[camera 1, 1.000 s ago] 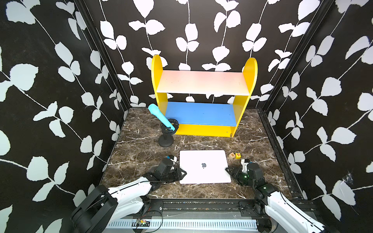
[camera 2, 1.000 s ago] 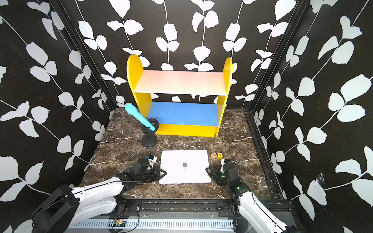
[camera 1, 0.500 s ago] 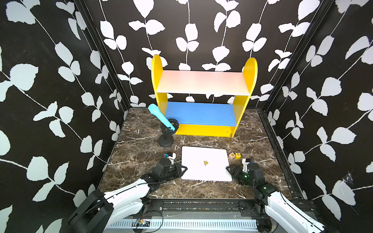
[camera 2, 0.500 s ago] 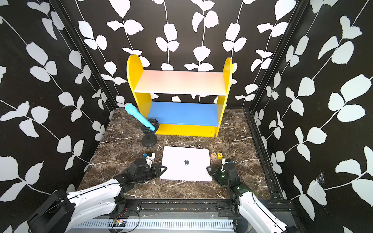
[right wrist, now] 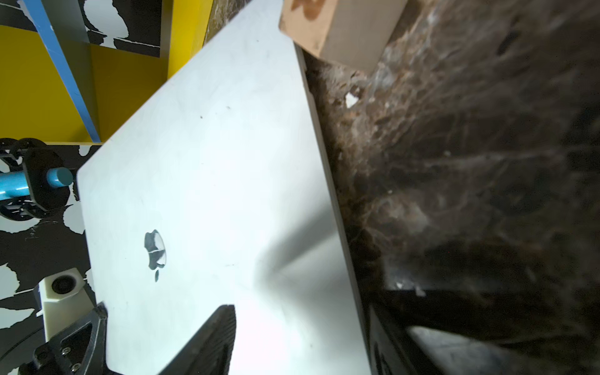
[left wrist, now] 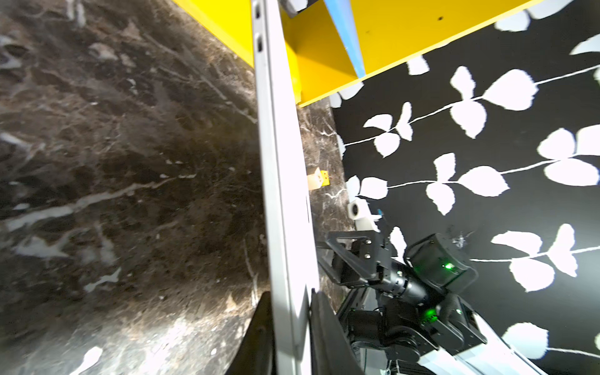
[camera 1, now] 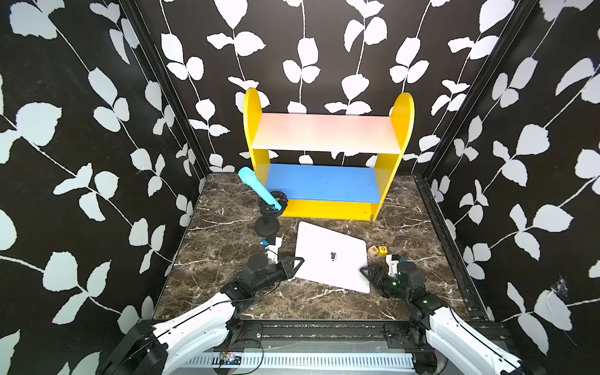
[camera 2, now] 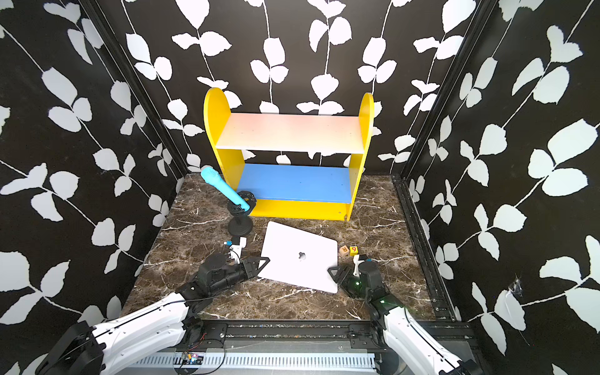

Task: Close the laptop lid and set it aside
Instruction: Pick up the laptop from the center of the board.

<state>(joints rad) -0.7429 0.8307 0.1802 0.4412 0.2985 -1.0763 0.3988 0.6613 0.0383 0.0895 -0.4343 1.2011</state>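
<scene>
marbled tabletop [camera 1: 227,246], left tool [camera 1: 293,268] clamped on the laptop [camera 1: 328,246] edge, right tool [camera 1: 367,272] apart: held one-sided, it could pivot loose

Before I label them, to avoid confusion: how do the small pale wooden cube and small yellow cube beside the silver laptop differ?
The pale wooden cube shows an R; the yellow cube a 6. The wooden cube sits nearer the laptop, the yellow cube farther. Both are small, side by side.

The right wrist view crops the pale wooden letter cube [right wrist: 341,29] at its edge (its printed mark is blurred), and the thin silver-white laptop [right wrist: 211,178] also runs out of frame.
</scene>
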